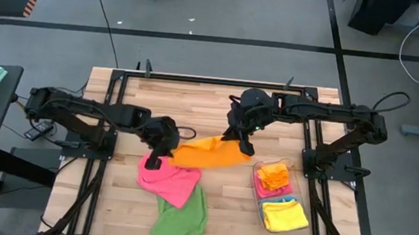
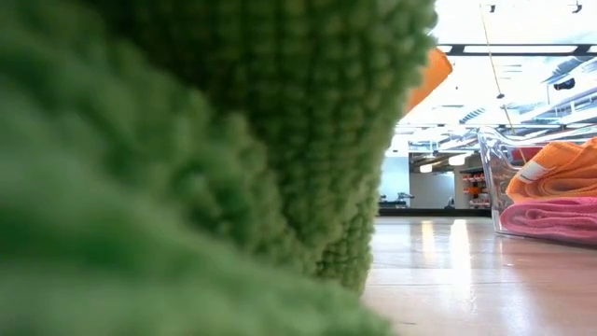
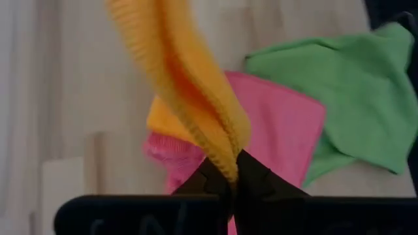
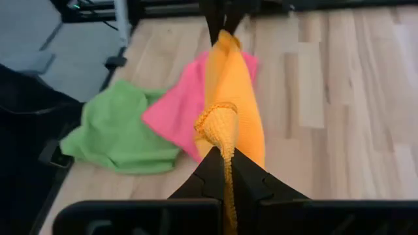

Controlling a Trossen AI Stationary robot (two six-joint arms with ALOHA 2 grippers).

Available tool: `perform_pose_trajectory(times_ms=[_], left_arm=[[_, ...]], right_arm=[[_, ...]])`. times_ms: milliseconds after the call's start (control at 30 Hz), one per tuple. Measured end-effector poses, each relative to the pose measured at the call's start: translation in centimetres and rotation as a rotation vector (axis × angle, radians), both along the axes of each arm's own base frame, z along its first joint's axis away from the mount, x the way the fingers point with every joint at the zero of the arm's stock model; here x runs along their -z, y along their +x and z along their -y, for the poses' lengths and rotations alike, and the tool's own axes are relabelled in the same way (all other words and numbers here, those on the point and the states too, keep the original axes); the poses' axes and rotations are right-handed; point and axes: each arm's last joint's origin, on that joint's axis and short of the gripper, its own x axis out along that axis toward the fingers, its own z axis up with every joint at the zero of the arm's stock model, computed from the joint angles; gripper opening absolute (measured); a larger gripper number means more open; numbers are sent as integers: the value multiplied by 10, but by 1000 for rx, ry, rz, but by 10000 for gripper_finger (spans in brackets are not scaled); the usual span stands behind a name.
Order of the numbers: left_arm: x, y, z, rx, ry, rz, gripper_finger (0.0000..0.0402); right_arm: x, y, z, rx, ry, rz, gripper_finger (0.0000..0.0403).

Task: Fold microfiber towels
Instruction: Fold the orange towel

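High view showed me the whole wooden table (image 1: pixel 211 102) from above. Going from left to right, I first saw my left gripper (image 1: pixel 154 161), pinched tight on one end of the orange towel (image 1: pixel 207 153). In the left wrist view the dark fingers (image 3: pixel 258 179) were squeezed together with orange cloth caught between them. Just under that spot lay the pink towel (image 1: pixel 169 180), spread a bit messy on the wood, and the green towel (image 1: pixel 181 224) lay partly under it, near the front edge.

In the middle, the orange towel hung in the air like a little bridge between my two grippers. It sagged and was bunched up, not flat. My right gripper (image 1: pixel 243 145) was clamped on the other end, and the right wrist view showed the cloth pinched in its closed fingers (image 4: pixel 251 179).

Farther right sat the clear bin (image 1: pixel 258 190) with folded towels in it, orange and pink ones and a yellow one.

I judged that I was at the start of folding the orange one: both ends were grabbed and it was lifted. Next I thought I should pull my grippers apart gently to stretch it, then lay it flat on bare wood, away from the pink and green ones. Pulling too hard could make an end slip out.
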Motion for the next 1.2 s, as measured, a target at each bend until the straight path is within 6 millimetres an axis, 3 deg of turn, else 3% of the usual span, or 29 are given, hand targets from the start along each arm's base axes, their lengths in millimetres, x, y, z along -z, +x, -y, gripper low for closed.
perform_pose_trajectory(times_ms=[200,433,600,833,933,1033,1200], left_arm=[[-1,-2,-16,-32,-123,-24,21],[-9,3,-7,112,-296,59,9],[-14,8,4,182,-313,144,30],[-23,7,12,262,-367,207,8],[-16,9,12,243,-367,169,18],[5,9,10,197,-342,100,30],[29,8,-7,88,-282,48,15]], right_arm=[[-8,-8,12,28,40,26,14],[-17,-16,6,-74,114,65,14],[-20,-17,-4,-143,145,71,14],[-29,-26,-8,-188,157,110,14],[-21,-22,-7,-184,121,77,14],[1,-15,-6,-166,71,10,14],[28,-2,7,-77,-56,-66,14]])
